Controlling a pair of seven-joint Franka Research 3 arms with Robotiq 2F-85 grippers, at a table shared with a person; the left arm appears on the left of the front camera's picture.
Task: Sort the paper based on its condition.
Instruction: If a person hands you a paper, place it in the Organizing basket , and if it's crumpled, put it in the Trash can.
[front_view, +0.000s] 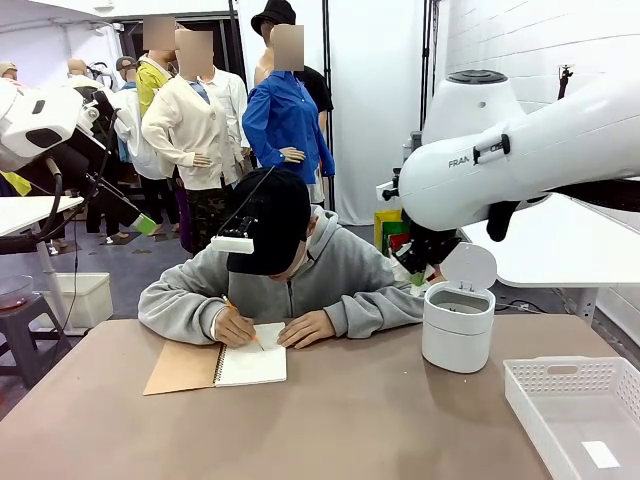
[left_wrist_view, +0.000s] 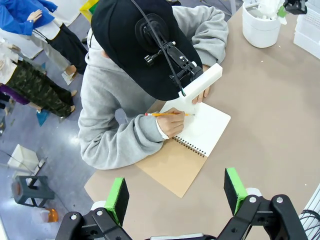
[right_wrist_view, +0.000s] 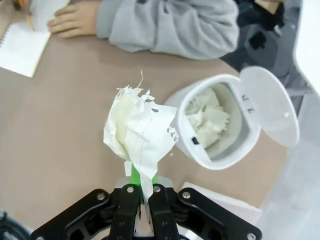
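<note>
My right gripper (right_wrist_view: 140, 182) is shut on a crumpled, torn-edged piece of white paper (right_wrist_view: 137, 132), held above the table just beside the small white bin (right_wrist_view: 200, 152). The bin's lid (right_wrist_view: 267, 110) is flipped open, and crumpled paper (right_wrist_view: 207, 120) lies inside. From the front, the right gripper (front_view: 425, 258) hangs just left of and above the bin (front_view: 458, 335). A flat white sheet (front_view: 600, 455) lies in the white tray (front_view: 575, 385). My left gripper (left_wrist_view: 176, 195) is open and holds nothing, high above the table's edge near the person.
A person at the far side writes with a pencil in a spiral notebook (front_view: 250, 365) with a brown cover (left_wrist_view: 172, 170), arms resting on the table. The tray sits at the front right corner. Bare tabletop (front_view: 350, 420) stretches between notebook and tray.
</note>
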